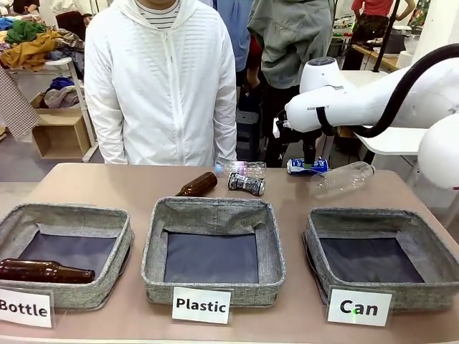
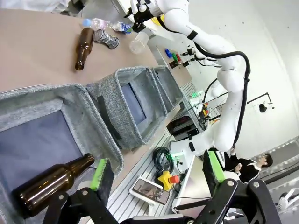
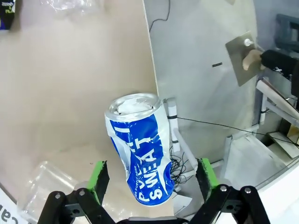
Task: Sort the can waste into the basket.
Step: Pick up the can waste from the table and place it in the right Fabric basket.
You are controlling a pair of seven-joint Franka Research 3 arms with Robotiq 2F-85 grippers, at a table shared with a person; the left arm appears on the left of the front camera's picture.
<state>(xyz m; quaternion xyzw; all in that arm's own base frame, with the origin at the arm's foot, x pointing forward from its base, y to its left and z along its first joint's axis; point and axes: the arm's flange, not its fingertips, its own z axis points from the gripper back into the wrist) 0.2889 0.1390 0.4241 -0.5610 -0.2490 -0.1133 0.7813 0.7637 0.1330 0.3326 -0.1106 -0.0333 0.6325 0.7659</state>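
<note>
1. The right gripper [image 1: 308, 158] hangs over the far side of the table [image 1: 100, 188], above the blue and white can [image 1: 307, 166]; in the right wrist view its green-padded fingers [image 3: 98, 178] are spread wide, with the dented can lying on its side between them and neither pad appearing to touch it.
2. The black can [image 1: 246, 183] lies nearer the middle of the table, just beside a brown glass bottle [image 1: 197, 185]; the "Can" basket [image 1: 373, 215] sits at the near right with nothing in it.
3. The left gripper [image 2: 156, 173] is also spread open and holds nothing; it is held off to the side of the "Bottle" basket [image 2: 28, 100], where a second brown bottle [image 2: 51, 184] lies.
4. Risk: the can is round and crumpled; pads closing off-centre could roll it or squeeze it out of the grip; the wrist view shows the table's edge close by, so a loose can might fall to the floor.
5. Risk: a clear plastic bottle [image 1: 343, 177] lies just beside the can, on the basket's side; a low carry could knock it along.
6. Room: the way to the basket looks short and open once the can is lifted above the bottle and the basket's wall; a person [image 1: 161, 86] stands just behind the far edge, so there is little spare room beyond it.
</note>
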